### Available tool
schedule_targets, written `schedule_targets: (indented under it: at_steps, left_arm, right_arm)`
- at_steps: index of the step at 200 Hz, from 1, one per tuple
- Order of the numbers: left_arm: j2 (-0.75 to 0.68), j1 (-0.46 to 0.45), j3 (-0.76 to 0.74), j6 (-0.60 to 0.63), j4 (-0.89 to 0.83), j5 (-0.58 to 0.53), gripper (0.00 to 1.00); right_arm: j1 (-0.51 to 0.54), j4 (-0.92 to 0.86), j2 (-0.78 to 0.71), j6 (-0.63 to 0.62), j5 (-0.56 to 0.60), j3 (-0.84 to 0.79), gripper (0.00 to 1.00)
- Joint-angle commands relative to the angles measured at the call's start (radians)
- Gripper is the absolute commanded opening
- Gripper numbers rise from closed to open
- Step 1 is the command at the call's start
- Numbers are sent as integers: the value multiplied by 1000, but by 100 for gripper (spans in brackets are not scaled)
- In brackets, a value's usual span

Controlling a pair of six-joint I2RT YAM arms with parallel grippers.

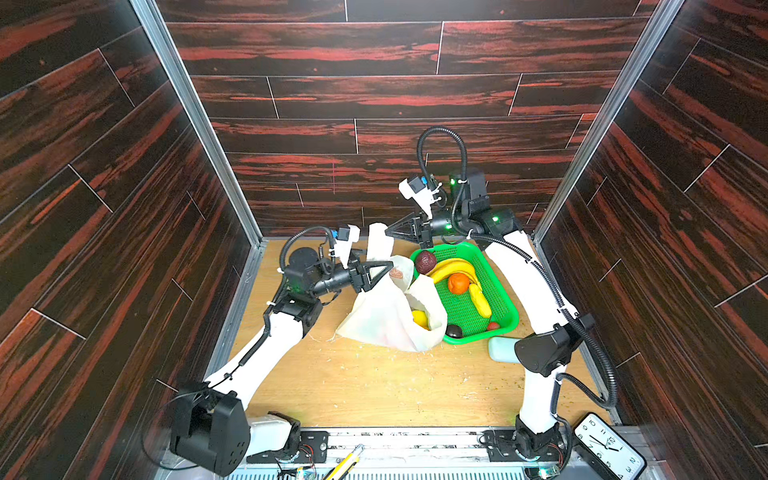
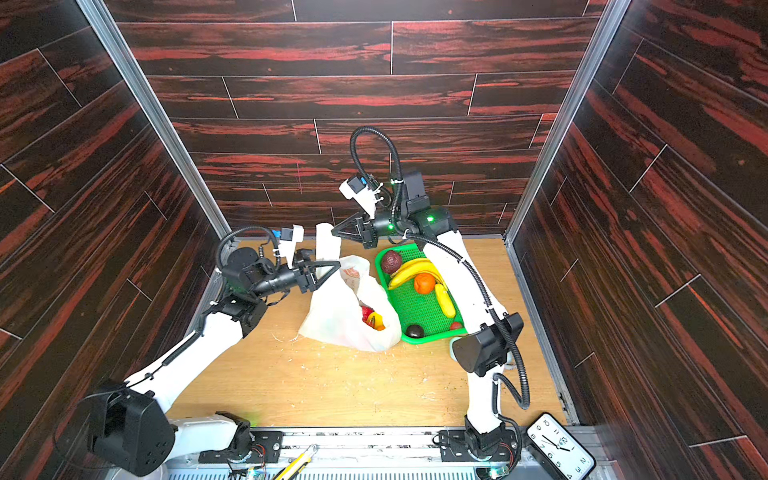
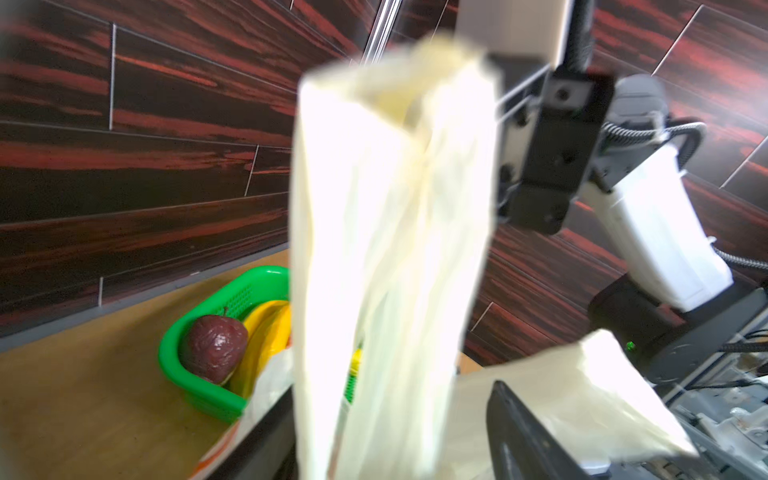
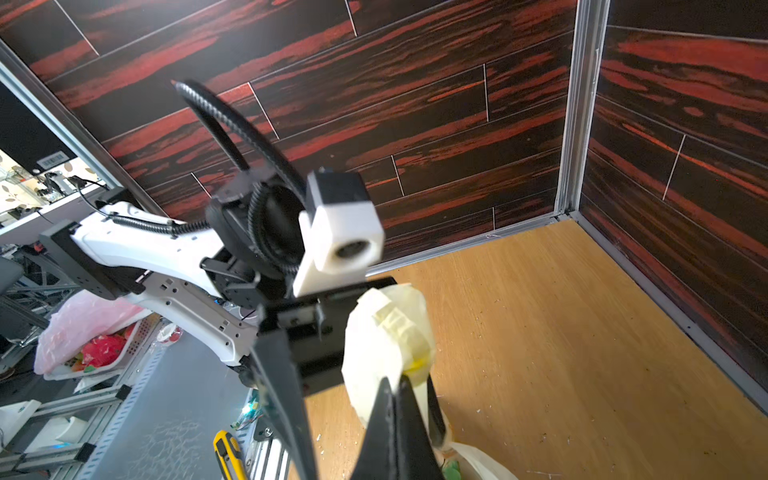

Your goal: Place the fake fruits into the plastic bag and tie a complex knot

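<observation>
The plastic bag (image 1: 386, 324) is seen on the desk (image 1: 374, 386), near the middle and toward the far edge. It is pressed up against the green basket (image 1: 463, 311), which is set toward the far right corner.

One strap handle (image 1: 379, 243) of the bag is pinched tight in the right claw (image 1: 390, 231) and is pulled straight up. The bag's mouth is most likely kept open and high this way, so that fruit can be dropped in.

The left claw (image 1: 388, 268) is held at the bag's top rim, on the side near the left edge. Its fingers (image 3: 523, 436) are spread apart, and the raised strap is seen standing between them in the left wrist view. Nothing is gripped by it. It cannot be told if the strap is touched.

A yellow fruit (image 1: 419, 318) is seen inside the bag, and something red is seen beside it in a top view (image 2: 365, 313).

Many fake fruits are left in the basket: the bananas (image 1: 453, 266), an orange (image 1: 458, 283), a dark purple ball (image 1: 426, 262) and a strawberry (image 1: 493, 326). So the filling is judged to be only partly done, and no knot is tied yet.
</observation>
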Motion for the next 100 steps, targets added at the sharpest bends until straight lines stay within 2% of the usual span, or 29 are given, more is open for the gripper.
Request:
schedule_targets:
  at_steps: [1,20,51,73,100]
  left_arm:
    - [9,-10,20,22,10,0,57]
    - [10,-10,24,23,10,-3,38]
    - [-6,-10,26,40,-18,3,18]
    - [-13,-10,28,43,-19,34,11]
    - [-20,-10,26,36,-11,75,9]
  right_arm:
    - [5,13,-46,9,-7,32,0]
    - [4,-9,-51,-5,8,38,1]
    - [-8,-69,-75,-53,36,38,31]
    - [-35,-64,-102,-70,16,-6,51]
    - [-48,-26,-127,-96,-43,-74,69]
